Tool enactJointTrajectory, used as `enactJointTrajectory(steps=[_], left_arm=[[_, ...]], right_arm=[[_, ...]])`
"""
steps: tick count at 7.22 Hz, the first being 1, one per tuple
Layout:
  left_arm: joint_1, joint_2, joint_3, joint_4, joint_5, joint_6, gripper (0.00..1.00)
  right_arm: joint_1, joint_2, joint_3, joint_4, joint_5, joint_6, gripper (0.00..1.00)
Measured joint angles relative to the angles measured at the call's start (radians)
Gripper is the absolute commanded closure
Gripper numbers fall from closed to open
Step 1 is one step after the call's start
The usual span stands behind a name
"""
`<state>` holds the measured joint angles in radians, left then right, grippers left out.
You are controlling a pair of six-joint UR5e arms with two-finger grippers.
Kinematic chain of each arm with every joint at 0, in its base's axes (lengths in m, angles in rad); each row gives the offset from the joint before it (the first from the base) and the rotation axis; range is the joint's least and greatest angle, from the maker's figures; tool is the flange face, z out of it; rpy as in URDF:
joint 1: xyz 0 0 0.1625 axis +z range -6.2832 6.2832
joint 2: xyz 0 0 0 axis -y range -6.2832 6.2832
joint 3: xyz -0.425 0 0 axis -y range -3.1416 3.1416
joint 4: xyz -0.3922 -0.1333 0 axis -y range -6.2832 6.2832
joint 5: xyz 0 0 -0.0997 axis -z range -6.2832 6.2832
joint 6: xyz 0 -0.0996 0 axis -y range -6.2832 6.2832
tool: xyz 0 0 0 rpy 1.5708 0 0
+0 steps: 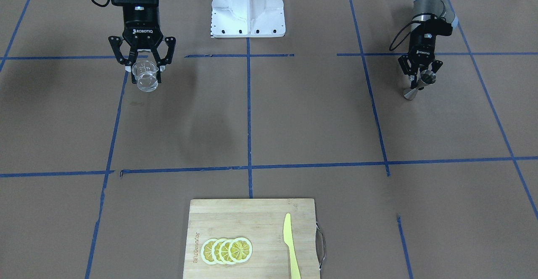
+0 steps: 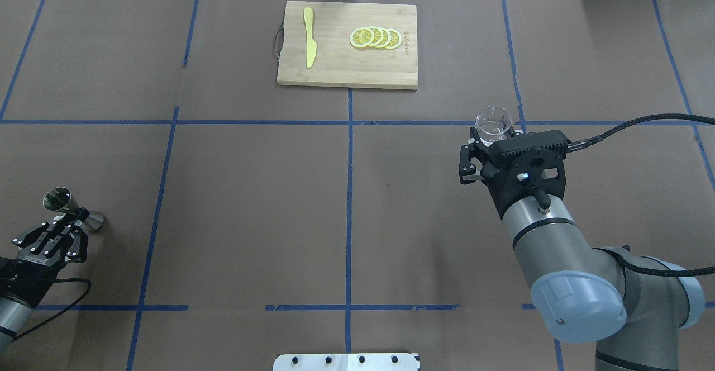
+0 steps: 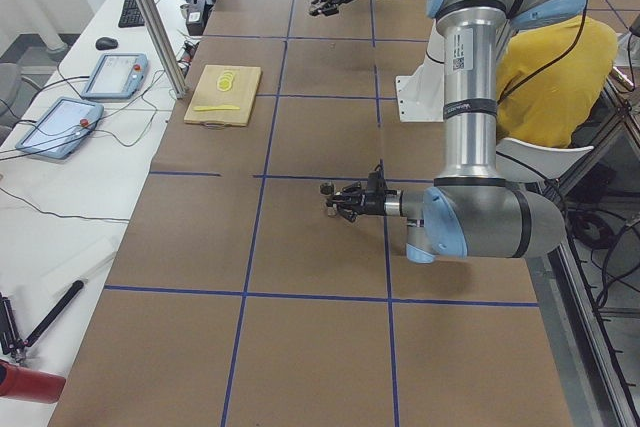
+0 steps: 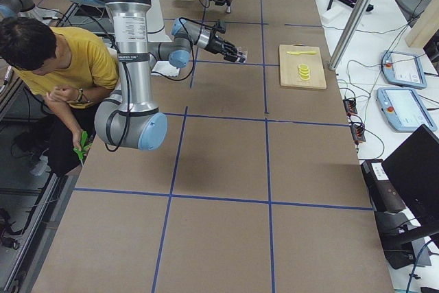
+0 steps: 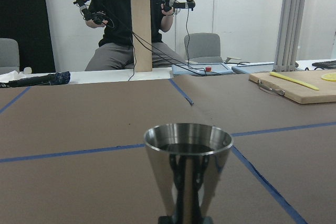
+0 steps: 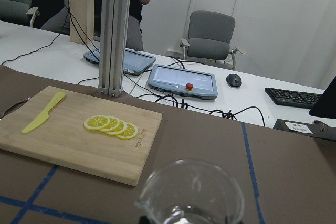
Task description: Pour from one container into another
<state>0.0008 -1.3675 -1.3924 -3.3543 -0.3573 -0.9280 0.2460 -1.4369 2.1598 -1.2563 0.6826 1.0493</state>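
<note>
The clear glass cup with its pouring lip sits upright between the fingers of my right gripper, which is shut on it, on the robot's right side of the table. From the front, the cup hangs below that gripper. In the right wrist view its rim fills the bottom edge. The steel hourglass jigger is at the far left, held at its waist by my left gripper, which is shut on it. The jigger leans in the front view and stands upright in the left wrist view.
A bamboo cutting board lies at the far middle edge with lemon slices and a yellow plastic knife. The white robot base is at the near middle. A person in yellow sits beside the robot.
</note>
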Motion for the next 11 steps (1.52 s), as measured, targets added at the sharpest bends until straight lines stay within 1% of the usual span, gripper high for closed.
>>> enactJointTrajectory(steps=[4, 5, 6, 7, 8, 9, 11], left_arm=[[0.008, -0.001, 0.001, 0.002, 0.0, 0.0, 1.0], [0.009, -0.001, 0.001, 0.002, 0.0, 0.0, 0.94], [0.011, -0.001, 0.001, 0.002, 0.0, 0.0, 0.85], [0.012, -0.001, 0.001, 0.003, -0.001, 0.0, 0.71], [0.013, -0.001, 0.001, 0.003, 0.0, 0.0, 0.49], [0.013, -0.001, 0.001, 0.002, -0.001, 0.002, 0.42], [0.014, 0.0, 0.0, 0.001, -0.001, 0.003, 0.0]], right_arm=[[-0.001, 0.001, 0.0, 0.0, 0.0, 0.0, 1.0], [-0.001, 0.001, 0.0, 0.0, 0.0, 0.0, 1.0], [-0.001, 0.002, 0.0, 0.001, 0.0, 0.0, 1.0], [-0.001, 0.002, 0.0, 0.0, 0.0, 0.0, 1.0], [-0.001, 0.002, 0.001, 0.0, 0.0, 0.0, 1.0], [-0.001, 0.003, 0.001, 0.001, 0.0, 0.0, 1.0], [-0.001, 0.003, 0.001, 0.0, 0.0, 0.0, 1.0]])
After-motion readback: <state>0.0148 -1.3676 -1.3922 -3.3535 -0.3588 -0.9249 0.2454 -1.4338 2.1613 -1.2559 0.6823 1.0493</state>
